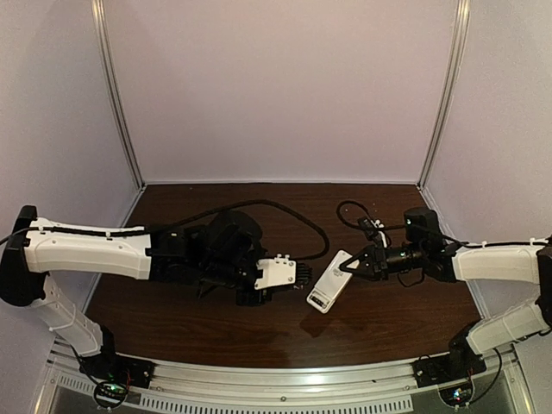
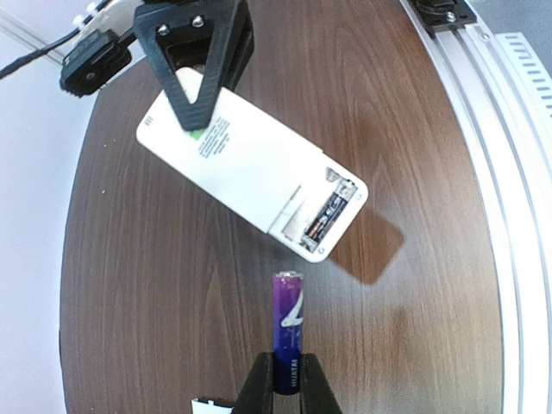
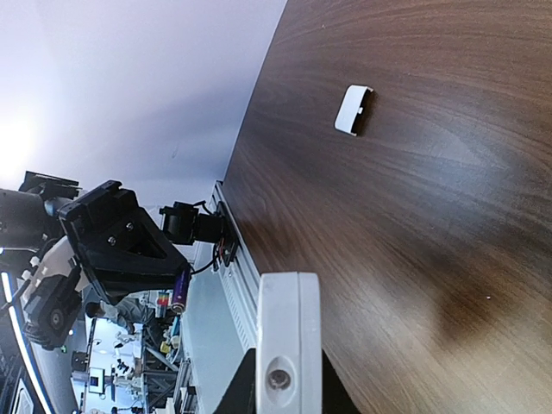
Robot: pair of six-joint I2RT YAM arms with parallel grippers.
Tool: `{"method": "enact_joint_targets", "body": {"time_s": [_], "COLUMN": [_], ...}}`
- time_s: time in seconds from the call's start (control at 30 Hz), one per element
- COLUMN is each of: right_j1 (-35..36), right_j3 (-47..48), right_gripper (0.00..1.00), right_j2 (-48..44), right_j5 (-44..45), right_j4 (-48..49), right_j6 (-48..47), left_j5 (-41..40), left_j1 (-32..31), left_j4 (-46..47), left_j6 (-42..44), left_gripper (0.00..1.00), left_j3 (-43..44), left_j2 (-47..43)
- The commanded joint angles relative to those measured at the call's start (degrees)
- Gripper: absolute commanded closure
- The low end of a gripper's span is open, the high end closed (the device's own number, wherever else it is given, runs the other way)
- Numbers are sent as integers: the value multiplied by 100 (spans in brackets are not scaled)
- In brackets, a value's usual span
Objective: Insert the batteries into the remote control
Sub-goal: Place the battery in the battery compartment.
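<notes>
My right gripper (image 1: 354, 266) is shut on the white remote control (image 1: 331, 291) and holds it tilted above the table. In the left wrist view the remote (image 2: 246, 168) shows its back. Its battery compartment (image 2: 317, 216) is open, with one battery (image 2: 331, 207) lying in it. My left gripper (image 2: 287, 385) is shut on a purple-blue battery (image 2: 287, 328), whose metal tip points at the compartment end from a short way off. In the right wrist view the remote (image 3: 289, 341) is end-on between my fingers, and the left gripper's battery (image 3: 179, 290) shows beyond it.
The white compartment cover (image 3: 354, 109) lies flat on the dark wooden table (image 3: 431, 216), far from the remote. A black cable (image 1: 285, 211) loops over the back of the table. An aluminium rail (image 2: 509, 172) runs along the near edge. White walls enclose the other three sides.
</notes>
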Motion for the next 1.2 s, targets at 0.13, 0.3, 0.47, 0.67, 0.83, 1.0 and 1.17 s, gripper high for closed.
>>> {"method": "enact_joint_targets", "body": {"time_s": [0.13, 0.3, 0.47, 0.67, 0.83, 1.0, 1.17], "right_j1": [514, 677, 808, 951, 1009, 1011, 1012], "right_j3": [157, 159, 155, 133, 102, 88, 51], "right_gripper": [100, 100, 100, 100, 100, 100, 100], "right_j2": [444, 674, 830, 1021, 1146, 1215, 1254], "right_j5": [-151, -60, 0, 83, 117, 122, 143], "right_j4": [936, 1264, 1513, 1726, 1955, 2107, 2193], "right_j6": [597, 872, 1085, 1246, 1399, 1497, 1540], "left_j5": [-325, -495, -645, -830, -838, -887, -876], "left_j1": [-278, -414, -515, -569, -582, -652, -691], "left_j4": [-431, -548, -645, -719, -805, -871, -899], "left_j6": [835, 896, 974, 982, 999, 1038, 1073], "left_gripper": [100, 100, 100, 100, 100, 100, 100], "left_j3": [379, 485, 557, 652, 704, 672, 676], "left_j2": [392, 615, 750, 943, 1039, 1091, 1127]}}
